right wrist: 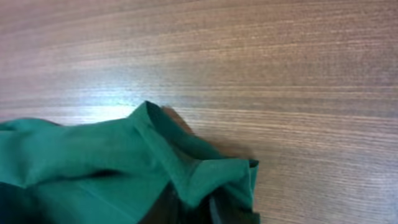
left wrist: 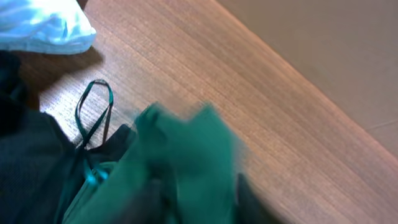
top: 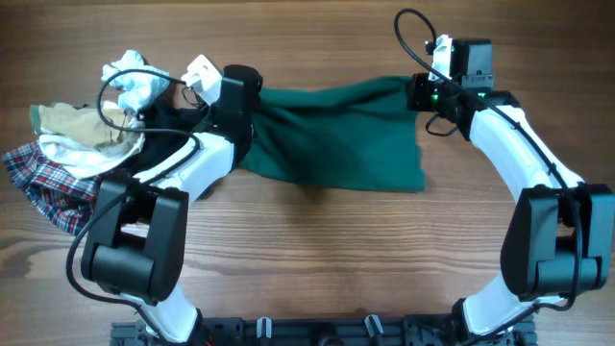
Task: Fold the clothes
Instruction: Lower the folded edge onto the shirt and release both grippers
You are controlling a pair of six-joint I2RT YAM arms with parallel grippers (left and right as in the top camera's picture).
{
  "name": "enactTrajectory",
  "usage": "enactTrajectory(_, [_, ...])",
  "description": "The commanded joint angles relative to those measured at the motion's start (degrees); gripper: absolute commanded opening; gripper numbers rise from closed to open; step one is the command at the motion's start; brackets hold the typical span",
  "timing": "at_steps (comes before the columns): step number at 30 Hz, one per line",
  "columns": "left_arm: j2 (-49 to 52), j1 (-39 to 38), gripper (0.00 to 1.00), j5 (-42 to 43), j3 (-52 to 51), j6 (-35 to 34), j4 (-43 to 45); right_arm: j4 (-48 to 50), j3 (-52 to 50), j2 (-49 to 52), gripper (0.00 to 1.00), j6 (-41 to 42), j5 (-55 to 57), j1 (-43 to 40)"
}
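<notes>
two hands release the green garment (top: 336, 144): our left hand (top: 248, 96) is opening on its far left corner, our right hand (top: 420, 93) on its far right. it stretches between them on the tabletop (top: 317, 259). a heap (top: 77, 130) of white, beige, black and plaid clothes lies just left.

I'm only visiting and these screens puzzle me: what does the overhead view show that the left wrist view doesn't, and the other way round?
Only overhead: the left arm and right arm with the whole green garment stretched between them, plus a beige garment and a plaid garment at the left of the table. Only left wrist: the far edge of the table. Both: a thin green loop lying on the wood, the green garment, a white garment, a black garment and the wooden table.
</notes>
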Motion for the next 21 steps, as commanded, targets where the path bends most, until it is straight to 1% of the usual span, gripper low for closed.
enactTrajectory(1, [0.79, 0.42, 1.0, -1.49, 0.63, 5.09, 1.73, 1.2, 0.79, 1.2, 0.99, -0.79, 0.26, 0.17])
enactTrajectory(3, [-0.39, 0.42, 0.99, 1.42, 0.66, 14.14, 1.86, 0.87, 0.81, 0.66, 1.0, 2.89, 0.48, -0.46])
enactTrajectory(4, [-1.75, 0.42, 1.0, 2.14, 0.66, 16.02, 0.68, 0.26, 0.81, -0.02, 0.99, 3.74, 0.24, -0.81])
enactTrajectory(5, [-2.95, 0.42, 1.0, 2.36, 0.66, 16.55, -0.81, -0.46, 0.81, -1.01, 1.0, 3.69, -0.7, -1.27])
enactTrajectory(7, [-6.91, 0.57, 1.0, 4.48, 0.66, 16.61, -6.64, -2.86, 0.81, -3.74, 1.0, 3.56, -1.92, -2.01])
enactTrajectory(9, [-11.82, 0.57, 1.0, 6.86, 0.66, 16.61, -15.63, -9.84, 0.81, -8.85, 0.99, 3.34, -1.86, -2.1])
enactTrajectory(11, [-19.04, 0.57, 1.0, 11.02, 0.66, 16.61, -29.86, -17.66, 0.81, -13.25, 0.99, 3.39, -2.12, -2.08])
enactTrajectory(14, [-23.54, 0.57, 1.0, 15.1, 0.66, 16.57, -40.79, -27.3, 0.81, -15.3, 1.0, 2.93, -4.98, -2.08])
enactTrajectory(15, [-23.61, 0.57, 1.0, 16.57, 0.66, 16.57, -42.6, -29.33, 0.79, -15.17, 0.99, 1.81, -6.4, -2.05])
enactTrajectory(16, [-23.34, 0.57, 1.0, 20.31, 0.63, 16.57, -44.65, -31.39, 0.79, -15.1, 0.99, 1.25, -6.78, -2.01])
enactTrajectory(18, [-23.06, 0.57, 1.0, 25.7, 0.63, 16.57, -45.83, -34.47, 0.79, -15.13, 0.99, 0.46, -6.73, -2.01])
enactTrajectory(21, [-23.04, 0.87, 1.0, 25.88, 0.63, 16.61, -49.31, -37.75, 0.02, -15.13, 1.0, 1.75, -5.66, -1.97])
